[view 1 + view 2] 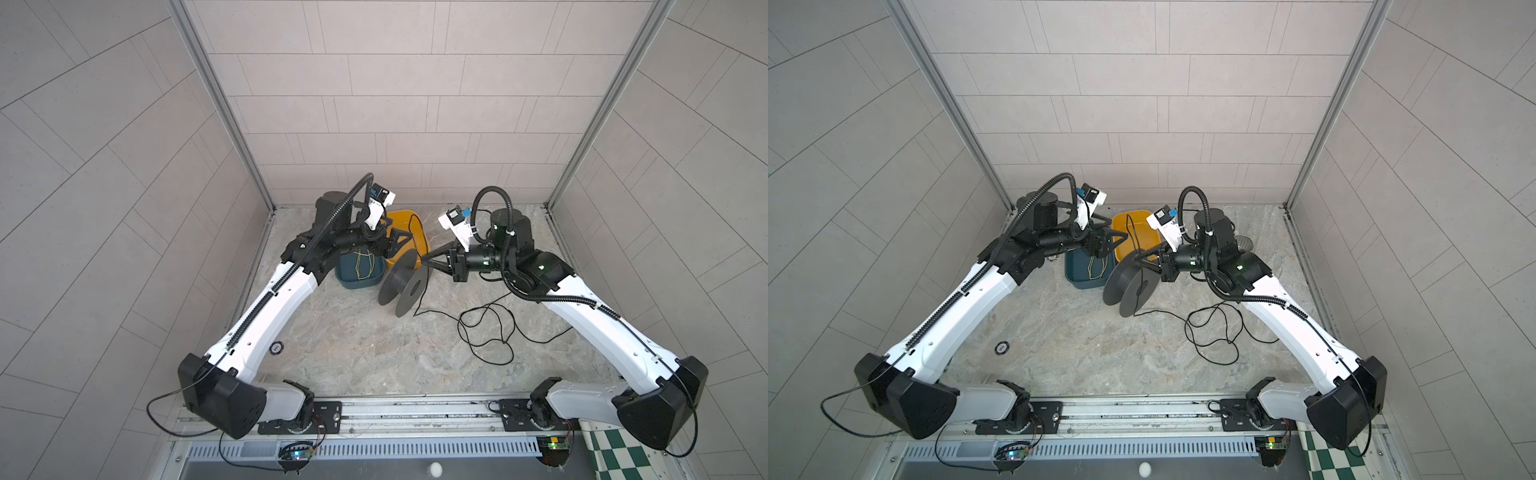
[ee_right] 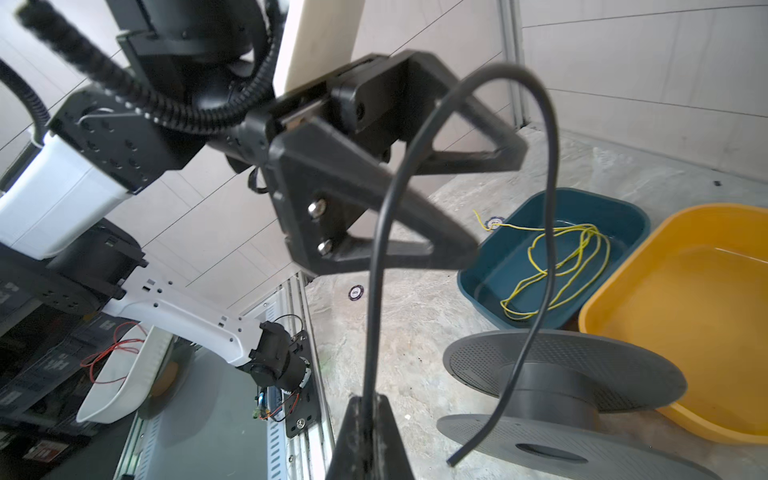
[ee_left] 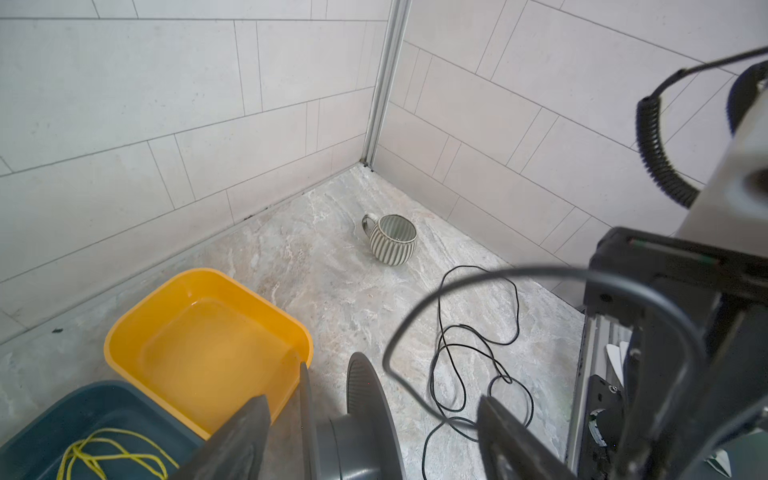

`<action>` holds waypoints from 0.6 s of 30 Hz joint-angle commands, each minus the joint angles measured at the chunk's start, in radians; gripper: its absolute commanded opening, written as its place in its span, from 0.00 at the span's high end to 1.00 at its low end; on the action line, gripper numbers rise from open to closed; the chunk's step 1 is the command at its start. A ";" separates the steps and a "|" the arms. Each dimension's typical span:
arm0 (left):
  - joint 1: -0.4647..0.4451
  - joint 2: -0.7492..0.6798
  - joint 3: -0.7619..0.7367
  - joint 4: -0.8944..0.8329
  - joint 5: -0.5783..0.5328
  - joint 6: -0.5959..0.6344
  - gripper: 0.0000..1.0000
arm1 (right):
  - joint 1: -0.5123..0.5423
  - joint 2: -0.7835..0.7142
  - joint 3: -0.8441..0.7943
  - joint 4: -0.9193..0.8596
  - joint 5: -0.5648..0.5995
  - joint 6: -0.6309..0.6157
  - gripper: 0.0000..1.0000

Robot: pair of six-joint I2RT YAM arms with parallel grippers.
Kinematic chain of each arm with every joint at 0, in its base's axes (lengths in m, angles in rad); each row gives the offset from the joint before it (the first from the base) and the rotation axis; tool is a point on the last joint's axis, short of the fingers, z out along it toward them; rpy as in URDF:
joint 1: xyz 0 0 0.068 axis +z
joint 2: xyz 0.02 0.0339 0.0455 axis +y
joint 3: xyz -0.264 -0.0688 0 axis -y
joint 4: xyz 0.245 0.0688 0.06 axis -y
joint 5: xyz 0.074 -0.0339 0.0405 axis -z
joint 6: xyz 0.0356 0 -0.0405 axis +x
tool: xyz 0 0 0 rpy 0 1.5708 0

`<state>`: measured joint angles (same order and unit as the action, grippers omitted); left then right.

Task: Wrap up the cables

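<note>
The cables are one thin black wire [image 1: 486, 328] lying in loose loops on the stone floor right of a grey spool [image 1: 405, 282]. My right gripper [image 1: 424, 261] is shut on the wire [image 2: 376, 257] near its end. From the fingertips the wire arches up and back down, and its free end hangs just over the spool [image 2: 561, 365]. My left gripper [image 3: 372, 399] is open, its fingers [image 3: 245, 436] standing either side of the spool [image 3: 353, 444] with gaps. The loops [image 3: 478, 357] lie beyond it.
A yellow tub [image 1: 399, 220] and a teal tub [image 1: 357, 284] holding a yellow-green cord stand just behind the spool. A striped mug [image 3: 392, 239] sits near the back right corner. A small round disc [image 1: 277, 348] lies at the left. Tiled walls enclose three sides.
</note>
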<state>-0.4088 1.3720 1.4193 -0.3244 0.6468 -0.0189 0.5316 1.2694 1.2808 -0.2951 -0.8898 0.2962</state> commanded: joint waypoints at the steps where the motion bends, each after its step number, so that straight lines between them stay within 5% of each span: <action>1: 0.010 0.027 0.053 0.077 0.080 -0.036 0.25 | 0.021 0.012 0.029 0.024 -0.039 0.004 1.00; 9: 0.011 0.048 0.064 0.104 0.076 -0.058 0.50 | 0.033 0.032 0.035 0.045 -0.031 0.023 1.00; 14: 0.010 0.036 0.047 0.112 0.058 -0.067 0.77 | 0.032 0.042 0.040 0.051 0.023 0.027 1.00; 18: 0.008 0.028 0.044 0.111 0.022 -0.071 0.85 | 0.032 0.057 0.049 0.059 0.052 0.029 1.00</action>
<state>-0.4004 1.4178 1.4528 -0.2440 0.6868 -0.0895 0.5583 1.3197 1.3010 -0.2672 -0.8646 0.3229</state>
